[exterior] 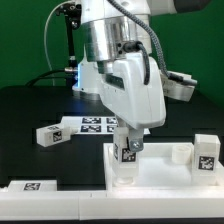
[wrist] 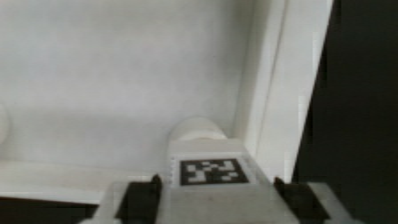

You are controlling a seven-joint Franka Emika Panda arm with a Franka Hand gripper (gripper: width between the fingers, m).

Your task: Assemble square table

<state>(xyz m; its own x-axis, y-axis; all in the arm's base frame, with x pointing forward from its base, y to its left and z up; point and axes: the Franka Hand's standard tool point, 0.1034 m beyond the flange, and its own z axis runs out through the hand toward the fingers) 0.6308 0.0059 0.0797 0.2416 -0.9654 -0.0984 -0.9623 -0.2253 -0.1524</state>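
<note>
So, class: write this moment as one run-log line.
hand: opening around leg | leg: upright over tabletop | seated: cannot tell | second leg: upright, exterior view's right

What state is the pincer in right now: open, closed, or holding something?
Pincer: partly open and opening around a white tagged leg, close to the rim of the tabletop.

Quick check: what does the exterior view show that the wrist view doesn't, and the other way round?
Only the exterior view: a lying leg on the black table, an upright leg at the exterior view's right, the marker board and a long white bar. Only the wrist view: a close-up of the leg, its end close beside the tabletop rim. Both: the gripper around the leg over the tabletop.
</note>
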